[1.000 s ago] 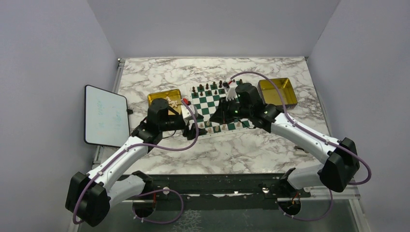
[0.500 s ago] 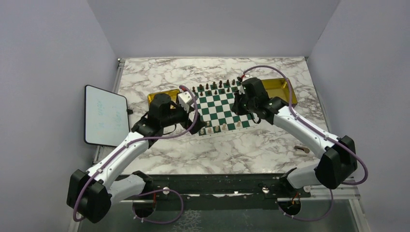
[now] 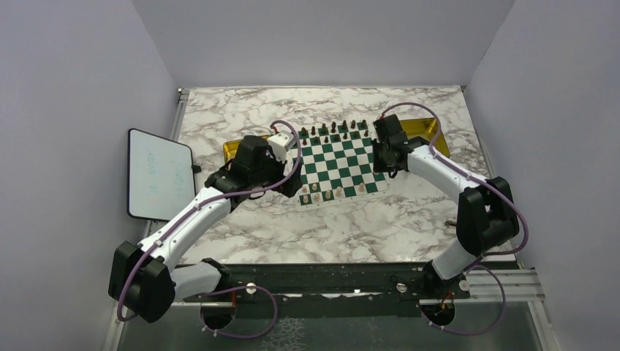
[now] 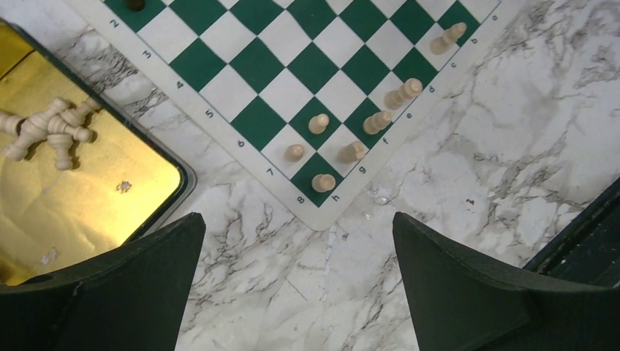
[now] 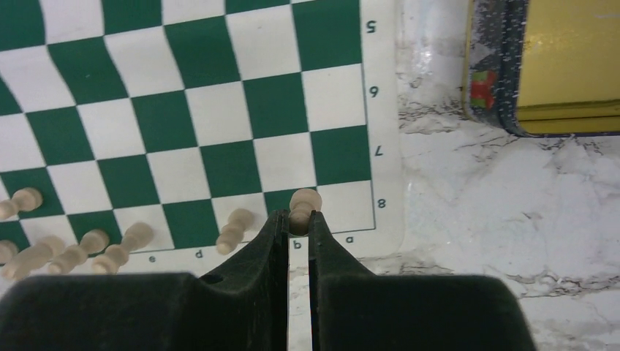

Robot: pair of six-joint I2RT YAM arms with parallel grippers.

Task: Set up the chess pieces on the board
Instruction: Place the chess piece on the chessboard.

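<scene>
Left claw (image 4: pixel 297 219): released, empty
Right claw (image 5: pixel 298 219): grasping one cream piece (image 5: pixel 304 201)
Placed: several cream pieces (image 4: pixel 378 121) ahead, on board (image 4: pixel 256 66)
Remaining: heap (image 4: pixel 51 128) in tray (image 4: pixel 95 197), leftward

Top camera looks down; both close wrist views share the board (image 4: pixel 292 66).

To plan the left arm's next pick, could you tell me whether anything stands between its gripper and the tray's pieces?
Nothing visible does: the left gripper is open over the marble, and the pieces lie uncovered in the tray.
</scene>
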